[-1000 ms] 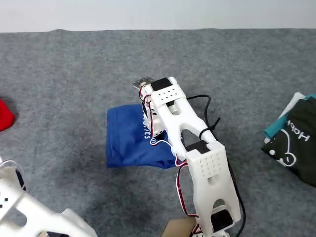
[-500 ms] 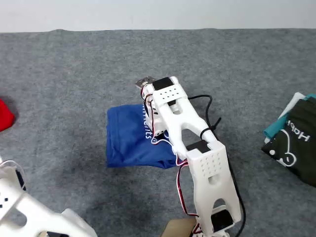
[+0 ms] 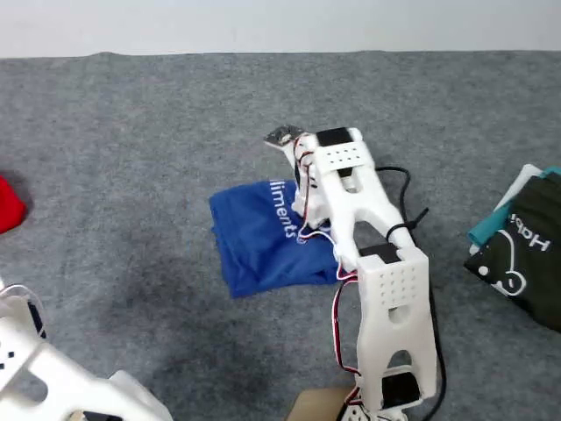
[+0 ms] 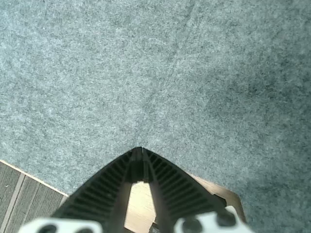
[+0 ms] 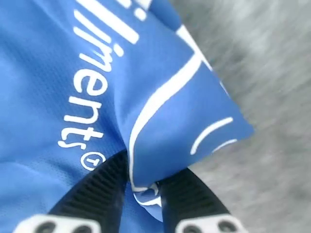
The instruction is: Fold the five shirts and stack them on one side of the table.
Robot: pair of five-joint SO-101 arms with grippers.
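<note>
A folded blue shirt (image 3: 263, 235) with white print lies on the grey felt table (image 3: 131, 132) near the middle. My right gripper (image 5: 142, 180) is shut on a pinched fold at the blue shirt's (image 5: 87, 73) edge, and the white right arm (image 3: 368, 254) covers that edge from above. A stack of folded shirts (image 3: 524, 246), a dark one with white print on top, sits at the table's right edge. A red shirt (image 3: 9, 204) peeks in at the left edge. My left gripper (image 4: 141, 151) is shut on nothing, above bare felt by the table's near edge.
The left arm's white body (image 3: 48, 373) fills the near-left corner. A tan piece (image 3: 320, 405) shows at the right arm's base. The table's far edge meets a pale wall (image 3: 280, 26). Open felt lies between the blue shirt and the stack.
My right arm has swung to the right, dragging the blue shirt with it; the shirt has shifted right and turned. The left arm has not moved.
</note>
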